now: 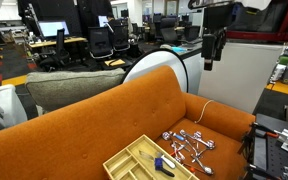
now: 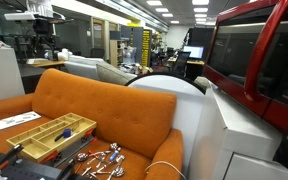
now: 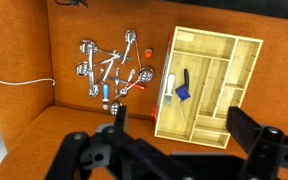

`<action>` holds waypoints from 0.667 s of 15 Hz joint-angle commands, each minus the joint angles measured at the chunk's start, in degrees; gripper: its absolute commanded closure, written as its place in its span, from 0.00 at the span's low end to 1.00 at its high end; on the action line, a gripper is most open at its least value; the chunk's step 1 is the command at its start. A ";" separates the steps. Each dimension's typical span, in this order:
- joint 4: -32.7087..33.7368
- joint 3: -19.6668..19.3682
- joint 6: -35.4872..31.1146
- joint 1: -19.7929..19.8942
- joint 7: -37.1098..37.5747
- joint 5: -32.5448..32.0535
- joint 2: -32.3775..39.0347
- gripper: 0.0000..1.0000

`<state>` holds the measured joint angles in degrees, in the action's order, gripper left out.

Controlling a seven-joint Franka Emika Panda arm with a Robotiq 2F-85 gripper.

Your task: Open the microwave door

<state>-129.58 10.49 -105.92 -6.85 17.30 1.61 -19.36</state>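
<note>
Gripper (image 1: 212, 60) hangs released, its fingers spread on nothing above the orange sofa (image 3: 44, 120). In the wrist view we see cutlery (image 3: 109, 70) at eleven o'clock and a wooden tray (image 3: 209, 85) at one. At three o'clock in an exterior view stands the microwave (image 2: 256, 12); the microwave door (image 2: 246, 55) looks shut.

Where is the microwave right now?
In an exterior view the microwave fills the upper right, above a white cabinet, right of the orange sofa.

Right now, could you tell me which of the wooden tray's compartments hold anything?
The long slots on the wooden tray side facing the loose cutlery pile: a white-handled utensil and a blue item lie there; the others look bare.
</note>
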 commanded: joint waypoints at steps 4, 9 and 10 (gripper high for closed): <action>-8.10 -4.00 -0.47 4.47 5.59 1.52 -6.41 0.00; -10.03 -4.28 0.51 7.13 9.02 -0.25 -7.83 0.00; -10.47 -4.14 0.63 7.60 10.40 -0.62 -8.49 0.00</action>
<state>-140.15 5.71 -105.39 0.00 28.05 0.69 -27.86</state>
